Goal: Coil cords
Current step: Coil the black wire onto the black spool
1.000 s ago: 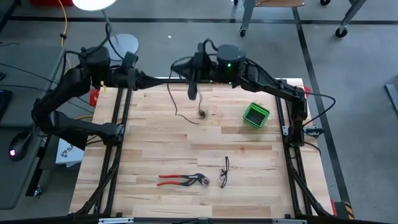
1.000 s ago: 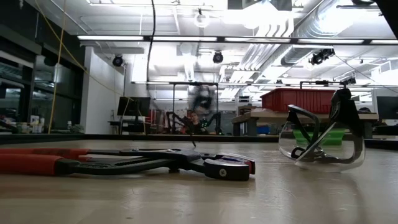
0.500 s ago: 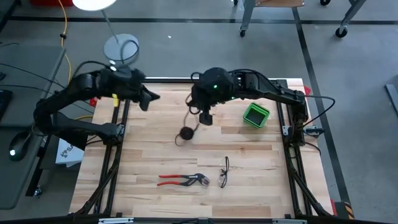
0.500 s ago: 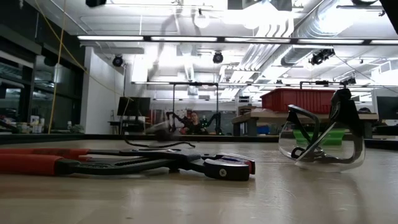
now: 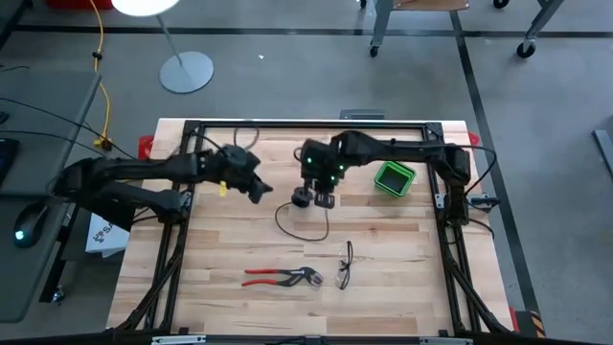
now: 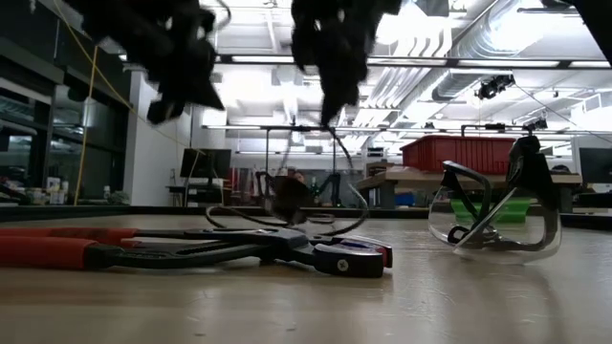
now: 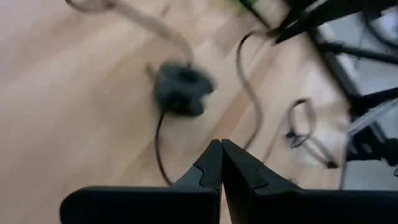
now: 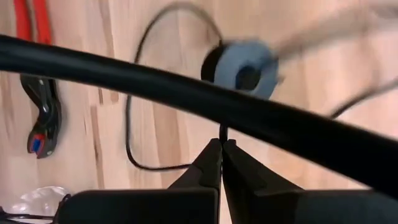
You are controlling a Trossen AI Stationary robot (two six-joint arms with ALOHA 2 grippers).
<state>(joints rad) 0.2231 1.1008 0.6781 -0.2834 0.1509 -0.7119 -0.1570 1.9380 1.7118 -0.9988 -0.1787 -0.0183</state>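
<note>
Black cord (image 5: 305,222) loops loose beyond its reel (image 5: 303,199), just beside the right pincer (image 5: 323,199), pressed together on the cord; the left pincer (image 5: 261,192) is empty, and winding needs its fingers spread first.

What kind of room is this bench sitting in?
Most likely a robotics lab or workshop. Exposed ducts and strip lights run overhead, a red bin sits on a worktable behind, and the wooden table stands on a bare grey floor beside a lamp stand.
</note>
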